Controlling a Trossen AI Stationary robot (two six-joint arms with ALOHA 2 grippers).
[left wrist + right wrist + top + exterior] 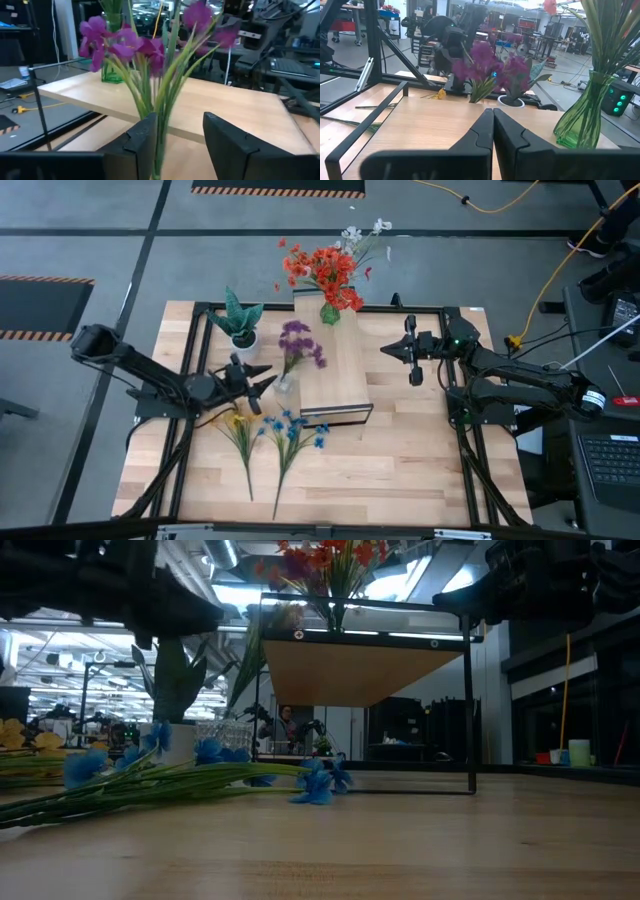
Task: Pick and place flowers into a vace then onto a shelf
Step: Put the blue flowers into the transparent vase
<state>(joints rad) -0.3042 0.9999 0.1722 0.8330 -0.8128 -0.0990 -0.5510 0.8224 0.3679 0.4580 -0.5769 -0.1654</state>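
The wooden tabletop (400, 460) carries the shelf (335, 370), its long axis running from the near side of the table to the far side. At the shelf's far end a green vase (330, 312) stands upright with red-orange flowers (325, 270) and white flowers (360, 232) fanning upward and outward. Purple flowers (298, 342) stand just beside the shelf's left edge, stems vertical in a clear vase (285, 384) whose outline is hard to make out from above. Yellow flowers (238, 423) and blue flowers (292, 430) lie flat on the tabletop, heads toward the shelf, stems pointing at the near edge. A spiky potted plant (241, 320) stands at the far left.

The left gripper (258, 378) sits beside the purple stems, fingers (227, 145) parted; no grasp is evident. The right gripper (412, 351) hovers right of the shelf, fingers pressed together, empty.
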